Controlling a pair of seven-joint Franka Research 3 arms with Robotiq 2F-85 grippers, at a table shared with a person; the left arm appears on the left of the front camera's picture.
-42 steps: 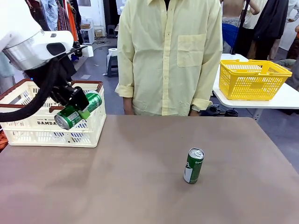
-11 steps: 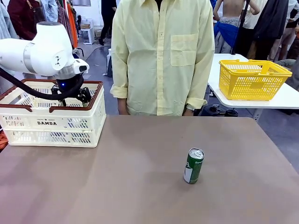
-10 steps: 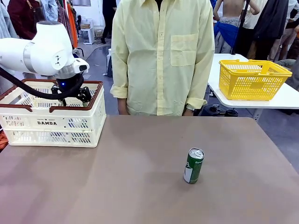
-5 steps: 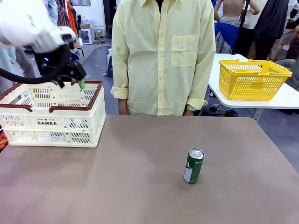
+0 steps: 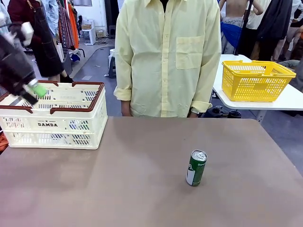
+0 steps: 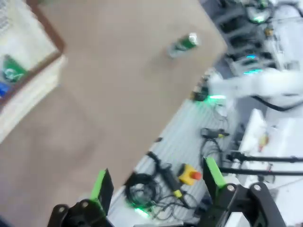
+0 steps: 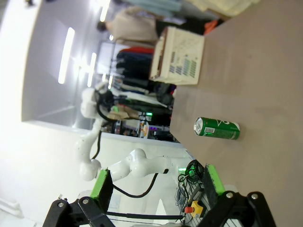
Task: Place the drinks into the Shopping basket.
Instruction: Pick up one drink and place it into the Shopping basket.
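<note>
Brown counter (image 5: pixel 142 179) spans the front view, with a person in a pale yellow shirt (image 5: pixel 165 56) standing at its far edge, arms down. Behind to the right, a second white table (image 5: pixel 265 101) carries a yellow mesh basket (image 5: pixel 255 80). The Shopping basket (image 5: pixel 52 120), cream-white slotted with dark brown rim and "DAMDA" on its side, sits on the counter's far left corner. Left wrist view, motion-blurred, looks down into a corner of that crate: a green can (image 6: pixel 12 73) lies inside, with a scrap of a blue can (image 6: pixel 3 90) just beside it at the picture edge. Left gripper (image 5: pixel 31 92) hangs blurred at the left picture edge, above and in front of the crate's near-left rim, a green pad showing; its own view has the jaws wide apart with nothing between them (image 6: pixel 158 182). Right gripper (image 7: pixel 156 187) sits off the counter's edge, jaws likewise wide and empty. One more green drink can (image 5: pixel 196 168) stands upright on the counter, right of centre, well apart from the crate and from both grippers; it appears sideways in the right wrist view (image 7: pixel 217 128) and small in the left wrist view (image 6: pixel 182 45).
</note>
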